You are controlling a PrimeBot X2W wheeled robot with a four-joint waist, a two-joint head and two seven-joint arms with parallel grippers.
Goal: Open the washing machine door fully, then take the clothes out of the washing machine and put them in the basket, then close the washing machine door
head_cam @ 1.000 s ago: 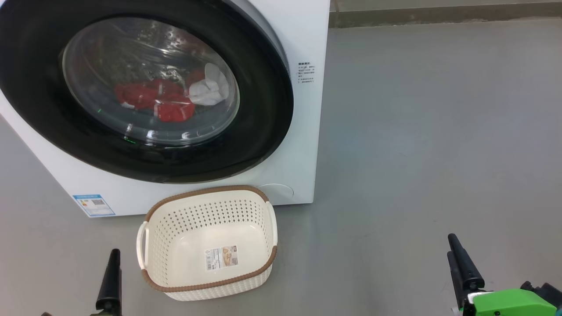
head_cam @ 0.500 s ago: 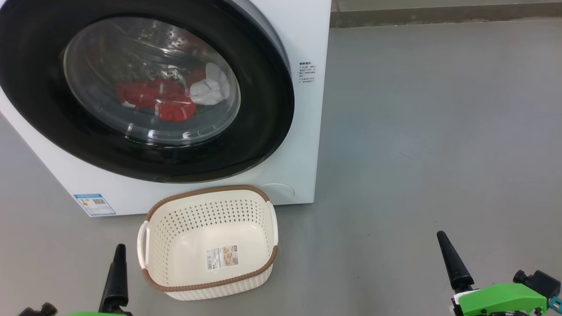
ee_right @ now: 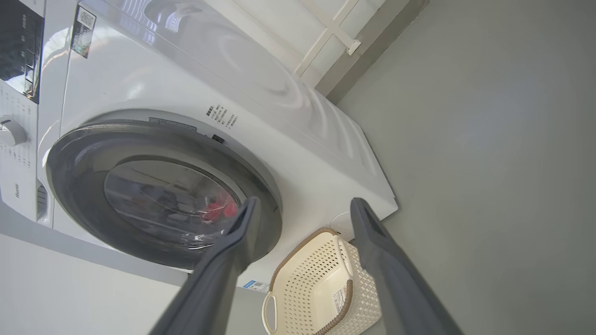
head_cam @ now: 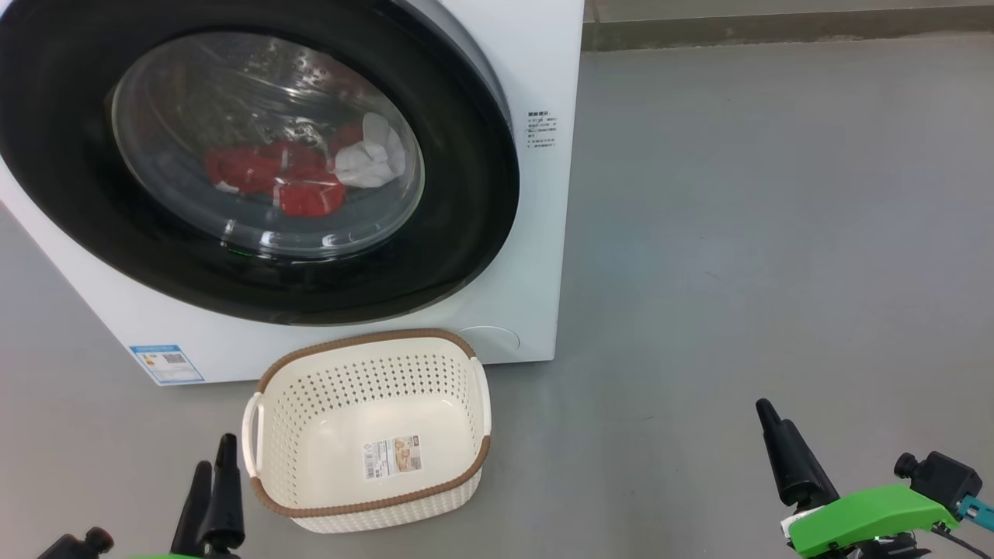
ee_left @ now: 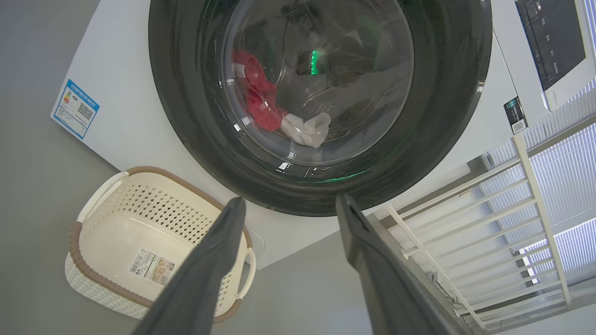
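Observation:
The white washing machine (head_cam: 536,233) fills the upper left of the head view. Its door (head_cam: 466,194), with a black rim and clear bowl, stands slightly ajar. Red and white clothes (head_cam: 311,190) show through the glass, low in the drum. The cream basket (head_cam: 365,341) stands empty on the floor in front of the machine. My left gripper (head_cam: 215,454) is open just left of the basket. My right gripper (head_cam: 769,415) is open over bare floor far to the right. In the left wrist view my left gripper (ee_left: 289,200) points at the door (ee_left: 186,116) and clothes (ee_left: 260,107).
Grey floor (head_cam: 776,233) stretches open to the machine's right. A wall base (head_cam: 776,27) runs along the back. A white slatted frame (ee_left: 489,218) stands beside the machine. A blue label (head_cam: 167,363) sits low on the machine's front.
Both grippers have risen a little into the head view. The left one shifted right toward the basket, the right one shifted left. Door, clothes and basket have not moved.

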